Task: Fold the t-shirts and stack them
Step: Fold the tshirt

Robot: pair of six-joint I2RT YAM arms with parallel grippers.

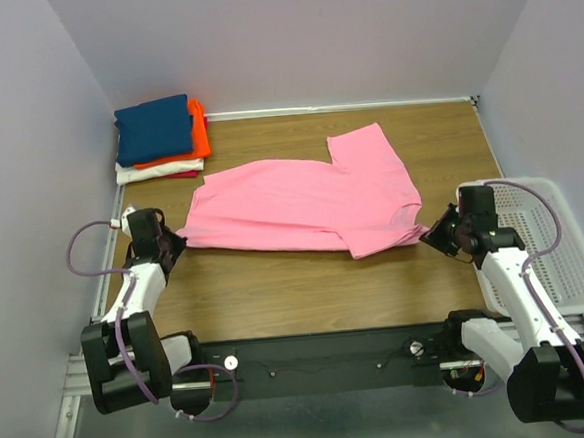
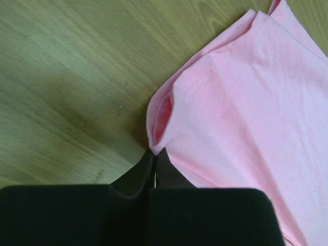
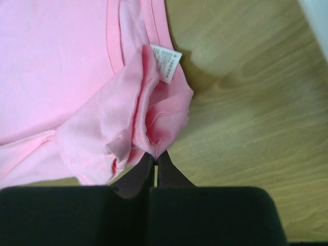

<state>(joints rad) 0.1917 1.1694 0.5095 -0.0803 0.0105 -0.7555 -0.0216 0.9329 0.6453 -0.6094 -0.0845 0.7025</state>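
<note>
The large pink t-shirt (image 1: 301, 203) lies folded lengthwise across the middle of the wooden table (image 1: 307, 288), one sleeve pointing toward the back. My left gripper (image 1: 177, 239) is shut on its left corner, a hem fold (image 2: 160, 120) pinched at the fingertips. My right gripper (image 1: 431, 234) is shut on bunched pink cloth (image 3: 154, 123) at the right end, beside the white neck label (image 3: 166, 62). A stack of folded t-shirts sits at the back left: navy blue (image 1: 153, 128) on top, then orange (image 1: 198, 133), white (image 1: 158, 170) and red (image 1: 183, 174).
A white plastic mesh basket (image 1: 561, 260) stands along the right edge of the table, beside my right arm. Lilac walls close in the back and both sides. A black rail (image 1: 322, 362) carrying the arm bases runs along the near edge.
</note>
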